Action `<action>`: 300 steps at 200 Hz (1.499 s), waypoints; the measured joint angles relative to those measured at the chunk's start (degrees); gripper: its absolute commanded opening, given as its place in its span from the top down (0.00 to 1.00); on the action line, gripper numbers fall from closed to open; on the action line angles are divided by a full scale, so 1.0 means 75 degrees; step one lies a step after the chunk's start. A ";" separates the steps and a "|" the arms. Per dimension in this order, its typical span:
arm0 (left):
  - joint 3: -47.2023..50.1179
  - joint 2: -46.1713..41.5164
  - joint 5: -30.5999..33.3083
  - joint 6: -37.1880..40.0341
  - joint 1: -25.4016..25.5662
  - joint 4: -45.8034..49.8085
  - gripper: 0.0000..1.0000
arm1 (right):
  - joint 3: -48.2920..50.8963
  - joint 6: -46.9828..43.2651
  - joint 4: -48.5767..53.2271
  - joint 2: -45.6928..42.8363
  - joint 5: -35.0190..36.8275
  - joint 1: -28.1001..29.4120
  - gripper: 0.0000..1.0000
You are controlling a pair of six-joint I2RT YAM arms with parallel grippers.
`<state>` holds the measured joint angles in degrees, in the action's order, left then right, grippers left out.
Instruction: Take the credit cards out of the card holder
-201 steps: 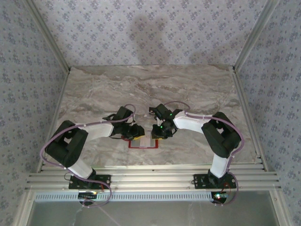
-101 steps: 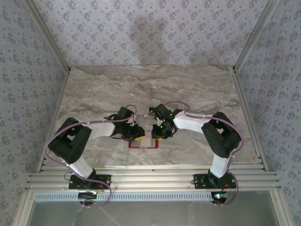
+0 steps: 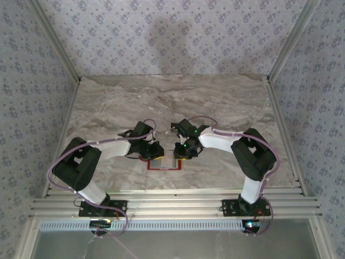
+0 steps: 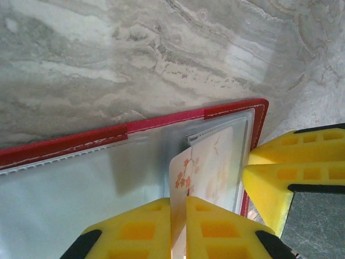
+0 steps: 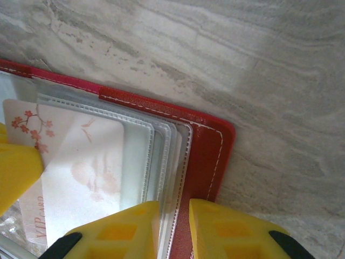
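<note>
The red card holder [image 3: 165,164] lies open on the marble table between both arms. In the left wrist view its red rim [image 4: 81,141] frames clear sleeves, and a pale credit card [image 4: 207,167] with a blossom print sticks partway out of a sleeve. My left gripper [image 4: 179,226] is shut on that card's near edge. In the right wrist view the same credit card [image 5: 81,162] shows at the left, under the clear sleeves. My right gripper [image 5: 173,226] is part open over the holder's right edge, not yet pinching the sleeve edges and the red cover [image 5: 207,151].
The marble table [image 3: 161,102] stretches far behind the holder, walled by patterned panels on three sides. Both grippers crowd close over the holder: the right gripper's yellow finger [image 4: 285,178] sits just right of the card, and the left finger [image 5: 16,167] shows at the card's left.
My left gripper's jaws have come together onto the card. The right arm and the holder have stayed where they were.
</note>
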<state>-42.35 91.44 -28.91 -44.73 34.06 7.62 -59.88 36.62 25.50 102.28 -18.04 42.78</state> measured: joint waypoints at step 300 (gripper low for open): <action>-0.0032 0.0233 -0.0178 0.0073 0.0009 -0.0192 0.88 | -0.0991 0.0003 0.1306 0.0437 0.1612 0.0699 0.65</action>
<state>-42.59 93.19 -30.24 -44.18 34.13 6.17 -67.31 36.64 35.29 105.56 -5.96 48.03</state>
